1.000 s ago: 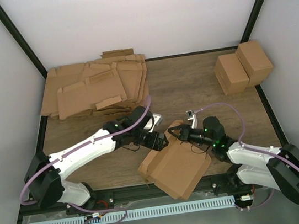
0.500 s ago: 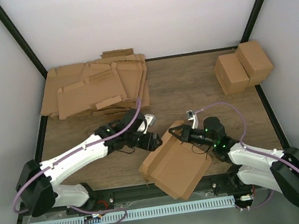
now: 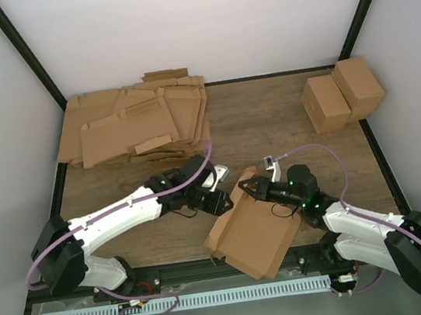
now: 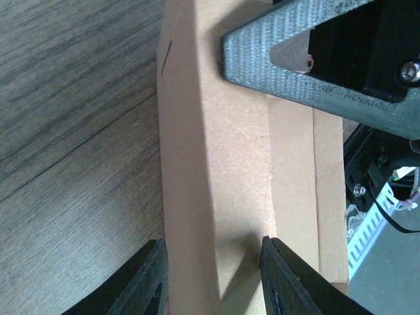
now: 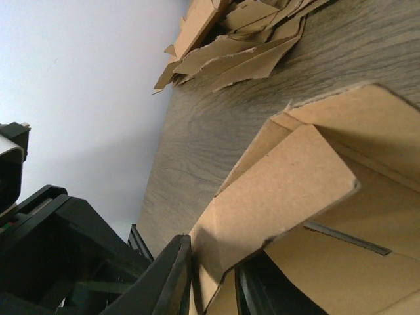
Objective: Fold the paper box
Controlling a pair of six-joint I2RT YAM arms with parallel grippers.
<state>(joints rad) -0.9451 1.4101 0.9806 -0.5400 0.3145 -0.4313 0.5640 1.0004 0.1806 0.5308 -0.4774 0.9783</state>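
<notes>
The table (image 3: 284, 123) carries the paper box (image 3: 256, 233) at its 6 o'clock edge, in front of both arm bases, with the nearest corner reaching past the rim. We judge the box to be light and thin. It should be stiff across its flat panels but ready to hinge at every crease, so it would skate on the wood under a sideways push and would crush or tear if squeezed mid-panel. The best holds, as we read it, are the doubled edges and the flaps close to their fold lines, with one arm steadying while the other bends. It lies skewed like a diamond, open side up. From above it is foreshortened, but its long axis seems to run along the raised side wall (image 4: 187, 164), from about 1 o'clock down to 7 o'clock, with the far corner pointing toward 12. The end flap (image 5: 282, 190) stands up at that far corner. The left fingers (image 4: 147, 285) sit partly open on either side of the side wall, and we cannot tell whether they press it. The right fingers (image 5: 172, 275) are nearly together, opening around the flap's lower corner.
</notes>
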